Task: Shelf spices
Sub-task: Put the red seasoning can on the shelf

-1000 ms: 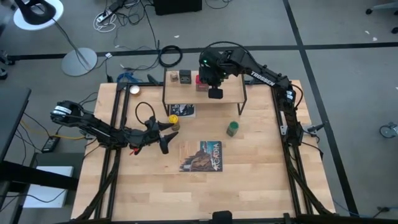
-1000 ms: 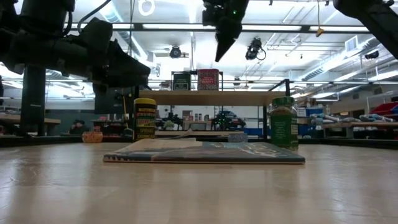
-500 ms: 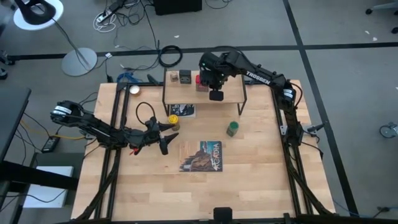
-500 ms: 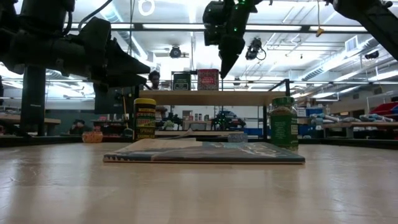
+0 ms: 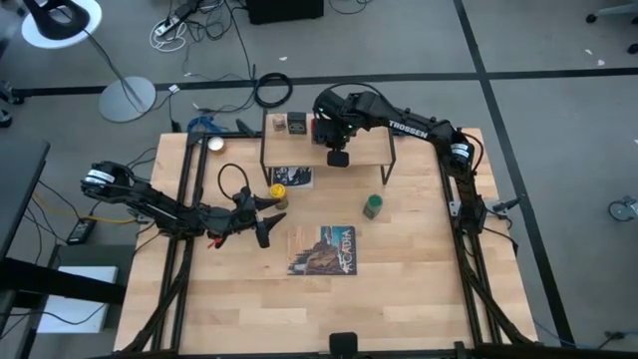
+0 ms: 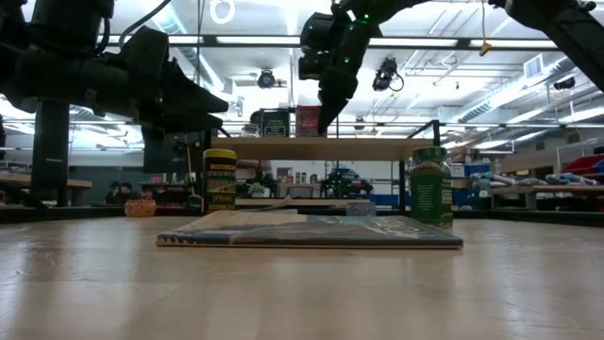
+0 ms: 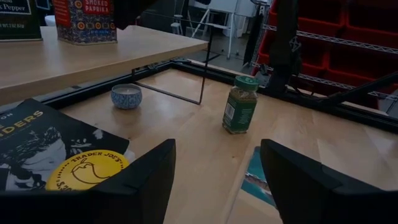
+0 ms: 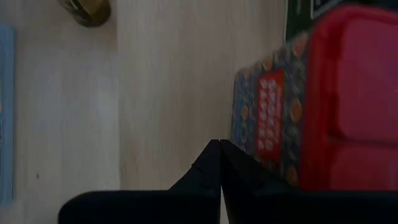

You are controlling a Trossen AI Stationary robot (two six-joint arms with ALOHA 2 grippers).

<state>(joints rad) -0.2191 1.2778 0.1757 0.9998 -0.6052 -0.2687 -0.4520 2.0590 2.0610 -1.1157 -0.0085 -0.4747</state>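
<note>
From above, you saw the right pincer (image 5: 329, 133) poised over the shelf (image 5: 364, 150) at the far side of the tabletop (image 5: 399, 289), beside the red tin (image 5: 318, 127). The black tin (image 5: 296, 124) and a tiny clear jar (image 5: 277, 123) stood farther left on the same board. The left pincer (image 5: 267, 211) hovered just beside the yellow-capped jar (image 5: 278, 189), which stood on the tabletop in front of the shelf. The green-capped jar (image 5: 372, 205) stood alone to the right, near a flat book (image 5: 323, 249).

At table height, you saw both tins up on the shelf, the yellow-capped and green-capped jars standing upright below it behind the book, and the right pincer's tip lowered beside the red tin.

Through the left wrist, you saw its fingers (image 7: 144, 180) spread wide, holding nothing, with the yellow cap near them.

Through the right wrist, you saw its fingers (image 8: 205, 168) pressed together into one point, holding nothing, alongside the red tin.
</note>
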